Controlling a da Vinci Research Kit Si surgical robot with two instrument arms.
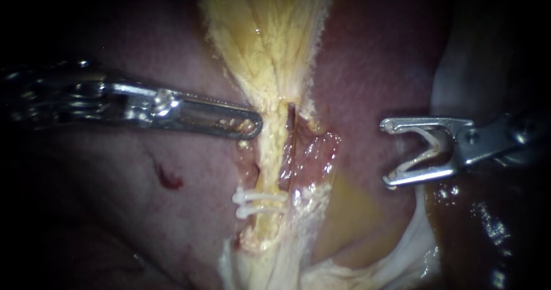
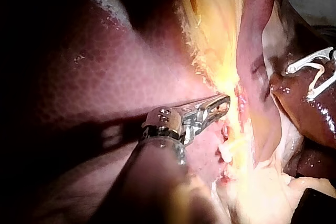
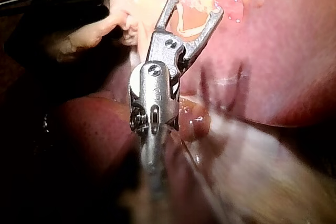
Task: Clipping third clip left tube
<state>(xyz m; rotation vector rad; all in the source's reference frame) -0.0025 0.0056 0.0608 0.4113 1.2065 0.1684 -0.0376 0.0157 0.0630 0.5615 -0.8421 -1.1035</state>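
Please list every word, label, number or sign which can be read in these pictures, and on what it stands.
None. No word, label, number or sign can be read on the left instrument, the right instrument, the white clip in it, the two clips on the tube, or the liver.

My right instrument (image 1: 387,153), at three o'clock, carries a white clip (image 1: 418,161) in spread jaws; two clips (image 1: 252,198) cross the left tube (image 1: 267,163) near six.

Clips (image 1: 258,204) cross the left tube (image 1: 270,158) below the left instrument (image 1: 255,124), while rightward the right instrument (image 1: 389,152) holds another clip (image 1: 422,158).
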